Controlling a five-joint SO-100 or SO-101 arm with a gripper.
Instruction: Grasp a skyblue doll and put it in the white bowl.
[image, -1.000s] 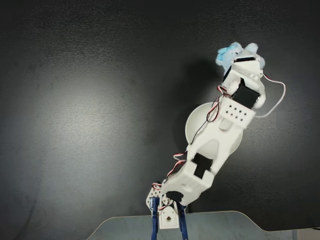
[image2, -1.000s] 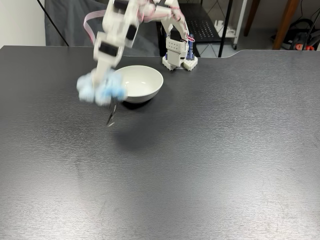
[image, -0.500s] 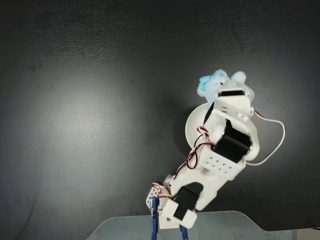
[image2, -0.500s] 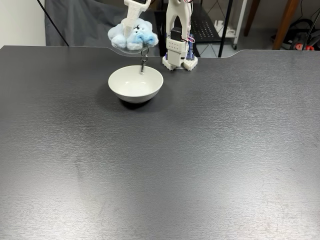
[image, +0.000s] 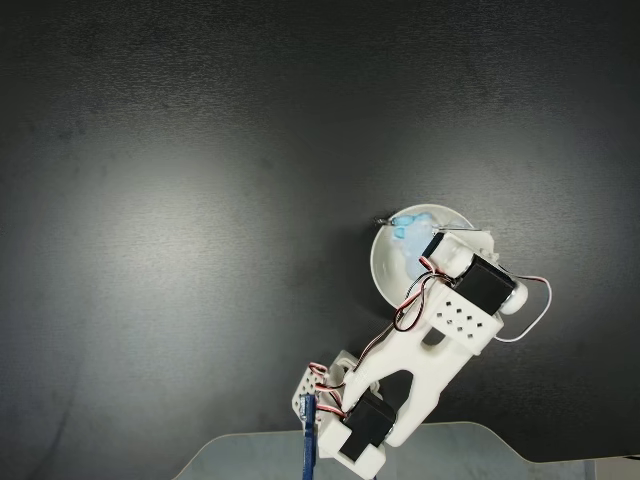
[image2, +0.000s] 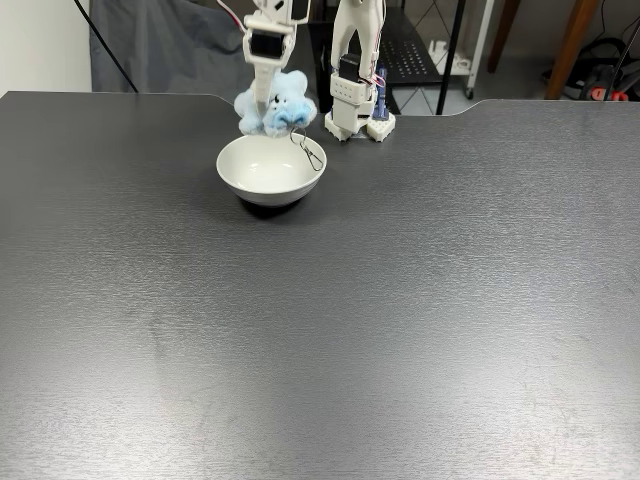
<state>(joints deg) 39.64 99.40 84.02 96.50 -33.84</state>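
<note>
Two fixed views. From above, the small fluffy pale-blue plush doll (image: 412, 223) peeks out ahead of the white tool (image: 432, 240), over the round glossy white bowl (image: 385, 262). From the front, the tool (image2: 268, 105) is clamped on the doll (image2: 274, 104), which hangs just above the bowl (image2: 272, 168) on the dark surface (image2: 400, 300). The metal keyring (image2: 308, 152) dangles over the rim; on release it might snag there.

blk matte table (image2: 400, 300) | grey cloth (image2: 160, 50) behind | wood legs (image2: 575, 40)
</note>
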